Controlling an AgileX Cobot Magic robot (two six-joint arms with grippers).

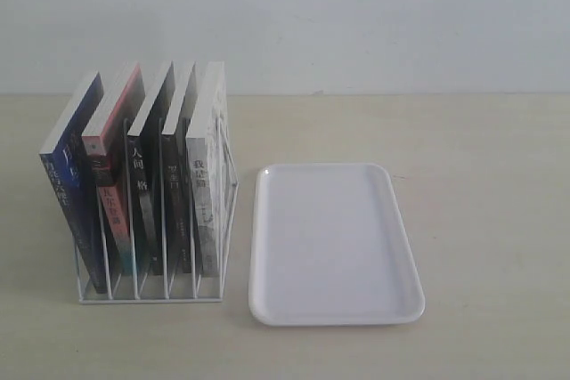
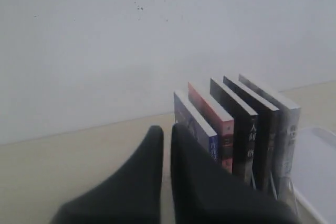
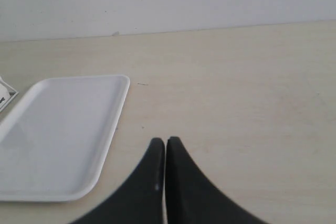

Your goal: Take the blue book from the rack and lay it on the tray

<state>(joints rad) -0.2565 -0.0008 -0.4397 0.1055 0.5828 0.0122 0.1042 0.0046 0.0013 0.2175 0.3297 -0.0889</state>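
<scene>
The blue book (image 1: 64, 189) stood in the rack (image 1: 151, 296), in the slot nearest the left edge of the worktop (image 1: 490, 220) — the tray (image 1: 331, 246) lay just beside the rack. The left tool (image 2: 167, 129) and the right tool (image 3: 165, 141) were clenched — grasping nothing.

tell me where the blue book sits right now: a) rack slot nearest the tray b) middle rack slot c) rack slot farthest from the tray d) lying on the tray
c: in the exterior view the blue book stands in the end slot of the rack on the side away from the tray, with four other books between.
</scene>
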